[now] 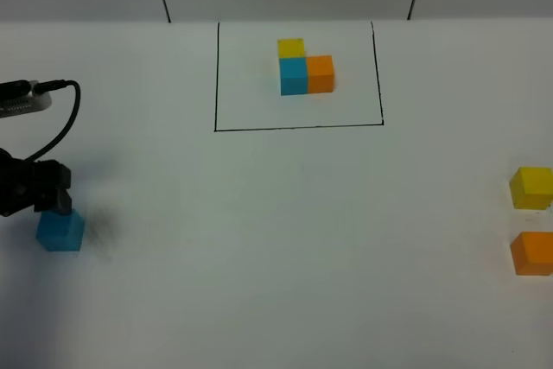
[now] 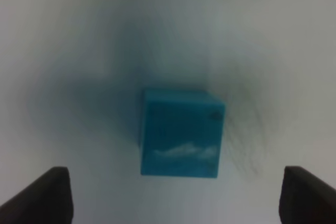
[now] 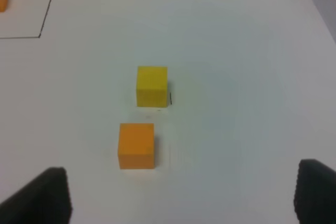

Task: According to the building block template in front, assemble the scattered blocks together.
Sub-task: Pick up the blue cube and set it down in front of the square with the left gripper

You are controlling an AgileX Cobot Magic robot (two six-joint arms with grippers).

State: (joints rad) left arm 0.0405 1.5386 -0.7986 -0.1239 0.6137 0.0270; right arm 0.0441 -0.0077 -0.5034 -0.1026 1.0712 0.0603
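The building block template is an L of yellow, sky-blue and orange cubes inside a black drawn rectangle at the far middle of the table. The loose sky-blue cube lies at the left. My left gripper hovers right over it, open; in the left wrist view the cube sits between and ahead of the two fingertips. The loose yellow cube and orange cube lie at the right edge. My right gripper is open, with the yellow and orange cubes ahead of it.
The left arm's black cable loops above the gripper. The white table stretches between the left cube and the right pair. A corner of the black outline shows in the right wrist view. The right arm is out of the high view.
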